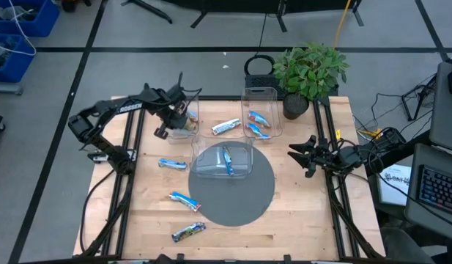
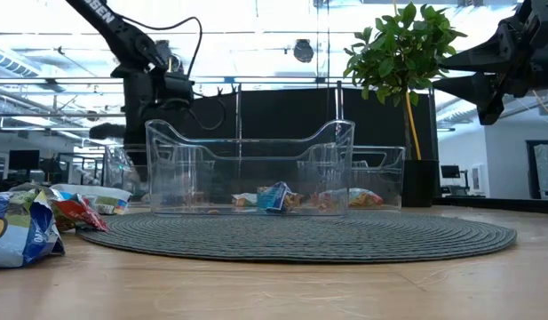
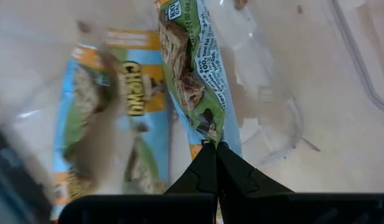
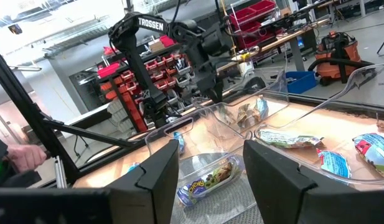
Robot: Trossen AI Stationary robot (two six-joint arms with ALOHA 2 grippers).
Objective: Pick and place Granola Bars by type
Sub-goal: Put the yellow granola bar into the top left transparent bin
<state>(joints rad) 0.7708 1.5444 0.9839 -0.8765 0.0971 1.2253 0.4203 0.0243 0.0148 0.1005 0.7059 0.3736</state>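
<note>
My left gripper (image 1: 171, 122) stands over the left clear bin (image 1: 184, 110) and is shut on a green-wrapped granola bar (image 3: 192, 68). Beneath it in that bin lies a blue-and-orange bar (image 3: 117, 118). Loose bars lie flat on the table: a silvery one (image 1: 226, 126), two blue ones (image 1: 172, 164) (image 1: 184, 199) and one near the front edge (image 1: 189, 232). The far bin (image 1: 261, 110) holds two blue bars (image 1: 258, 125). The centre bin (image 1: 222, 167) on the grey mat holds one bar (image 1: 227, 158). My right gripper (image 1: 308, 158) waits open at the table's right side. My left gripper pinches the green-wrapped bar by its end seam (image 3: 210, 138) between its two shut fingertips (image 3: 232, 168), coming from above and pointing down into the left bin. The bar runs on away from the fingertips, hanging in line with them. Whether its far end rests on the bin floor, I cannot tell.
A round grey mat (image 1: 247, 209) lies under the centre bin. A potted plant (image 1: 310, 73) stands at the far right corner, next to the far bin. Bare wood lies along the table's near right part. A person's hand (image 4: 23, 155) shows beyond the table.
</note>
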